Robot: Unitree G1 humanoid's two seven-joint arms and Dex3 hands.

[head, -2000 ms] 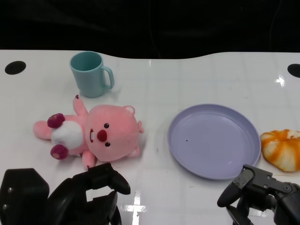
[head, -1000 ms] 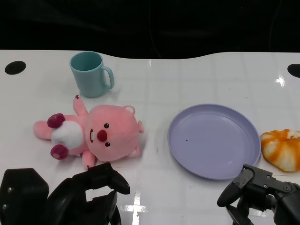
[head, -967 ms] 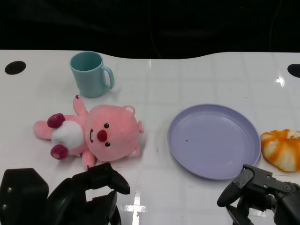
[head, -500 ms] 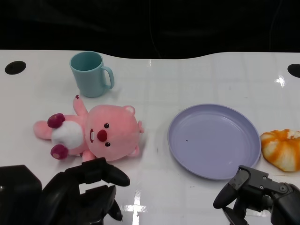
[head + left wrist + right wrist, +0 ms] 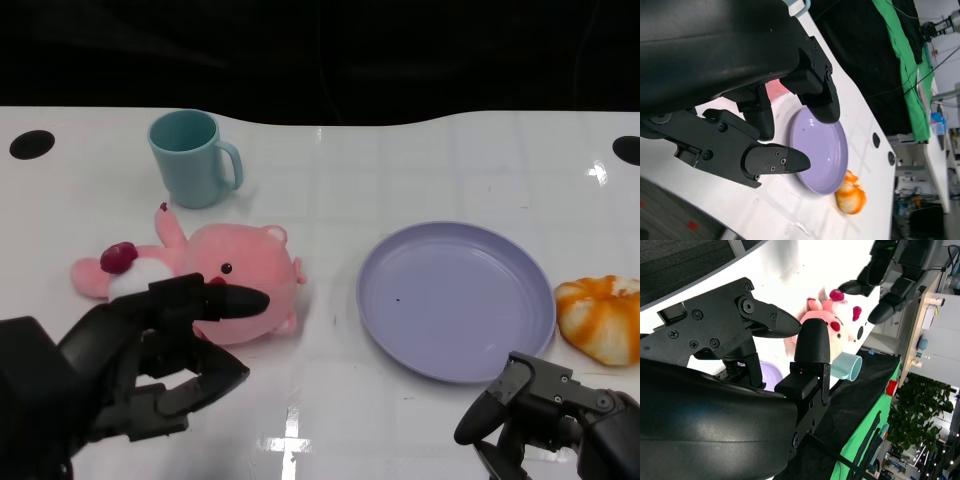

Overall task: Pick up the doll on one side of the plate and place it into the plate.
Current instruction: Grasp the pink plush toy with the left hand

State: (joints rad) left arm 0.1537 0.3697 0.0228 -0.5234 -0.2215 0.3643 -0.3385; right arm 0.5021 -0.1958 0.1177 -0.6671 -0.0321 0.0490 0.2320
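Note:
A pink plush doll [image 5: 245, 275] with a white belly lies on its back on the white table, left of the lavender plate [image 5: 455, 300]. My left hand [image 5: 150, 350] hovers over the doll's near side with fingers spread, holding nothing, and hides part of its body. The left wrist view shows a sliver of the doll [image 5: 777, 90] between the fingers and the plate [image 5: 822, 152] beyond. My right hand [image 5: 545, 415] stays raised above the table's near right corner, fingers closed and empty. In the right wrist view the doll [image 5: 822, 322] lies under my left hand [image 5: 890, 270].
A teal mug [image 5: 192, 157] stands behind the doll. An orange and white bun-like toy [image 5: 602, 317] lies right of the plate. The table's far edge [image 5: 330, 118] meets a black backdrop. Black holes mark the table's far corners [image 5: 32, 143].
My left hand has risen from the near edge and moved forward over the doll, fingers opening out. The right hand has barely shifted. Doll, plate and mug stay put.

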